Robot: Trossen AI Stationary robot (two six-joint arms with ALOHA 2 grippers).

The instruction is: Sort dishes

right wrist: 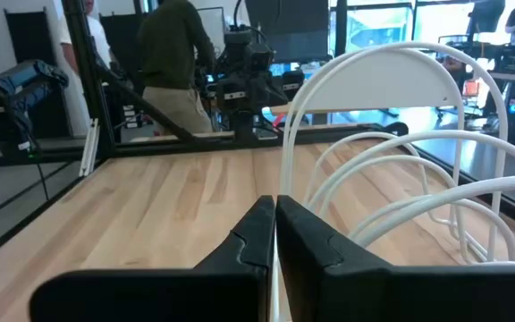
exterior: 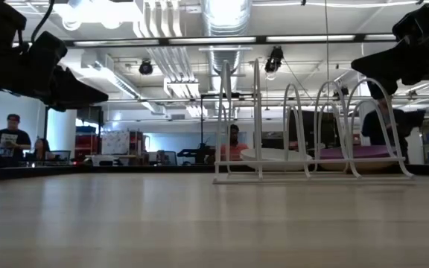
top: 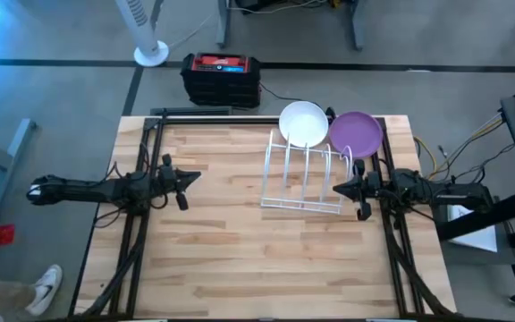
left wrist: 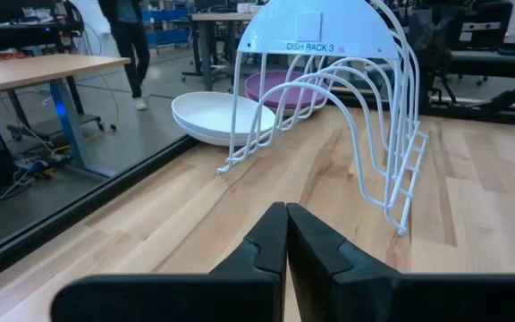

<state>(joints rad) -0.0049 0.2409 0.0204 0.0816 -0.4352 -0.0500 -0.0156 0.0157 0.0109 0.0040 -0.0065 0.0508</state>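
A white dish (top: 303, 122) and a purple dish (top: 356, 133) lie flat on the table at its far edge, side by side behind the white wire dish rack (top: 304, 179). Both show in the left wrist view, the white dish (left wrist: 213, 118) in front of the purple dish (left wrist: 280, 89), and low behind the rack in the low view. My left gripper (top: 195, 176) hovers shut at the table's left side, pointing toward the rack. My right gripper (top: 336, 189) hovers shut just right of the rack, pointing left. Neither touches anything.
The rack (left wrist: 347, 98) stands empty, right of the table's centre. A black box with a red top (top: 221, 75) and a fan base (top: 150, 54) sit on the floor beyond the far edge. People stand in the room behind.
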